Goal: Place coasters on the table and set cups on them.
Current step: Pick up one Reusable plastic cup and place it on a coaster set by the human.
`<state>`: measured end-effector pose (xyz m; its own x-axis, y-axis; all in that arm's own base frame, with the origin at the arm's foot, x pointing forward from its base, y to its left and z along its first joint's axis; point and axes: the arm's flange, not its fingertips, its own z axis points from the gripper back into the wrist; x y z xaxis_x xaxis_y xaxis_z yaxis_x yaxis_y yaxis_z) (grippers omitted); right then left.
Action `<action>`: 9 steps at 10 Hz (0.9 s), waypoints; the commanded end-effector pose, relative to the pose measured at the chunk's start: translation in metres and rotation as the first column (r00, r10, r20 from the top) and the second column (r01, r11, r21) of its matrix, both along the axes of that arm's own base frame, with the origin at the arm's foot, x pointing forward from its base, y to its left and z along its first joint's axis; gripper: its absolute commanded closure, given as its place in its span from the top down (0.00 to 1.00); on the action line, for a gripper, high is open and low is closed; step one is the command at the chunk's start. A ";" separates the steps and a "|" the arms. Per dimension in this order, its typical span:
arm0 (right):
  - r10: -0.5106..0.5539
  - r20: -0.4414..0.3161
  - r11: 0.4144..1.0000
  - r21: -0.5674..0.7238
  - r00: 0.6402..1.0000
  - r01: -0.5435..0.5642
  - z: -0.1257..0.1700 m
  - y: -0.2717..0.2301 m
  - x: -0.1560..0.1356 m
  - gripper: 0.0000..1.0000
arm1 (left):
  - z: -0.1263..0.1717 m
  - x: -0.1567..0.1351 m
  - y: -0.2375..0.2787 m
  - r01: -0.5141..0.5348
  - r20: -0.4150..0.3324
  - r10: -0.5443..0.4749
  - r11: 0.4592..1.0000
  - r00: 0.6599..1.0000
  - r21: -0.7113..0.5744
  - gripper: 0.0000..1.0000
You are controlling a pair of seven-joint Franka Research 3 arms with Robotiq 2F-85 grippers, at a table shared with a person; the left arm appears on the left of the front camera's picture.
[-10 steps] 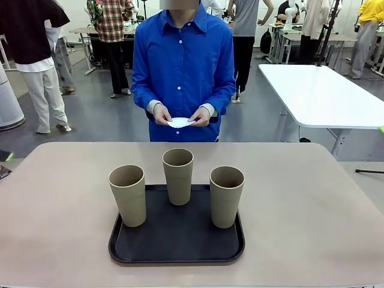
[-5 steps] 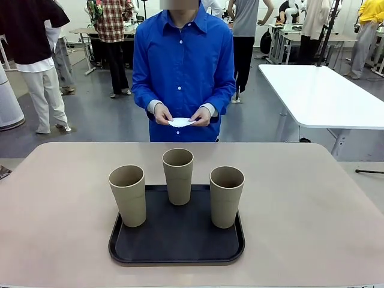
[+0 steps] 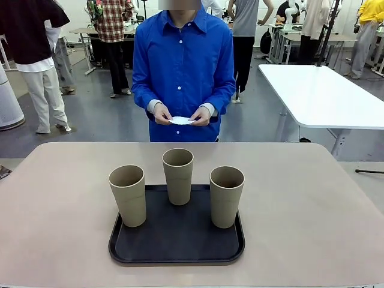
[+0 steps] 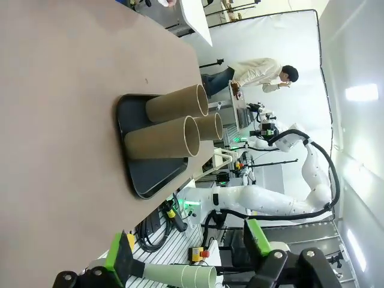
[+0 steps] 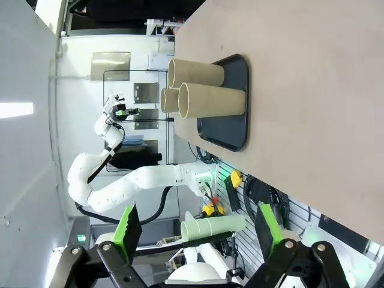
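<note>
So right now all three tall, tapered, handle-less matte tan tumblers are standing upright on the flat black rectangular tray point(image 3: 177, 243), which sits on the big beige-tan table point(image 3: 60, 210). One tumbler point(image 3: 127, 195) is at the tray's left edge, one point(image 3: 178, 176) is in the middle by the tray's far edge, and one point(image 3: 227, 196) is over on the tray's right side. None of them touch each other, and all three look empty from where I'm standing. The small round white lacy paper coasters point(image 3: 181, 120) are nowhere near the tray. A person in a bright blue button-up shirt point(image 3: 183, 60) is standing beyond the tray's far side, past the table's edge, pinching them between both hands point(image 3: 162, 113) at about waist height. It looks like a thin stack, and I honestly can't tell how many are in there. The left tool point(image 4: 188, 249) is well away from the tray, off to its left. Its green-padded fingers are spread wide with nothing gripped. Same deal with the right tool point(image 5: 198, 225) off to the tray's right: released, wide apart, holding nothing. There's also a plain white table point(image 3: 318, 90) further back, beyond the tray and off to its right.
</note>
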<state>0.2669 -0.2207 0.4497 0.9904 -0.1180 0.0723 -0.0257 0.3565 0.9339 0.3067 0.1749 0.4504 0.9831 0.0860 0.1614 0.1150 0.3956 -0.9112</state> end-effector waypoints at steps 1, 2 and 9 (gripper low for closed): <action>0.007 0.009 1.000 0.020 1.000 -0.007 -0.003 -0.010 0.003 1.00 | -0.001 -0.003 0.007 -0.016 -0.018 0.016 1.000 1.000 0.013 1.00; 0.006 -0.006 1.000 0.013 1.000 -0.006 -0.007 -0.009 0.002 1.00 | -0.001 -0.002 0.005 -0.022 -0.011 0.022 1.000 1.000 0.016 1.00; -0.002 -0.018 1.000 0.008 1.000 0.002 -0.008 -0.004 0.002 1.00 | -0.002 -0.001 0.004 -0.012 -0.006 0.012 1.000 1.000 -0.002 1.00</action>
